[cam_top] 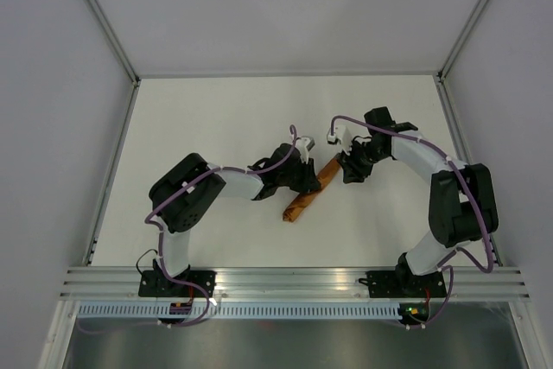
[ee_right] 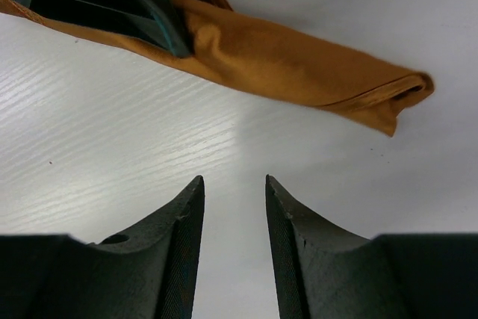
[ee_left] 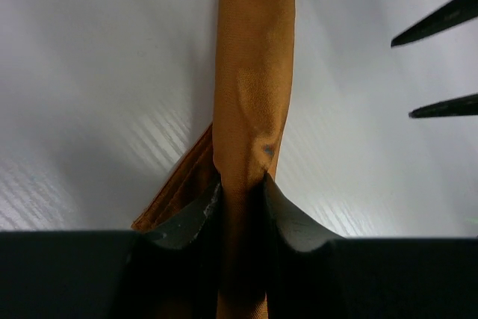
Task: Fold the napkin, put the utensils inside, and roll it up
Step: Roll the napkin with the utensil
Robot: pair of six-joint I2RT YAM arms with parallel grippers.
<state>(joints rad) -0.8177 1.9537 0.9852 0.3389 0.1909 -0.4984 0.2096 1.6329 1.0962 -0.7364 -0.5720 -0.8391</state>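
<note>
The left arm (cam_top: 186, 200) rises from its base, bends at the elbow and reaches right and forward across the middle. Its wrist is turned so that the left gripper (ee_left: 243, 184) points toward the other arm, with the jaws pinched narrow on the rolled napkin (ee_left: 252, 95). The right arm (cam_top: 458, 200) stands folded higher, its forearm running forward and left. The right gripper (ee_right: 234, 181) angles down and inward, its jaws parted with nothing between them, just short of the left gripper.

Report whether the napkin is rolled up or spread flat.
Rolled up: the napkin forms a narrow tube lying on the table, pinched by the left claw. In the right wrist view, its end shows wrapped layers.
</note>
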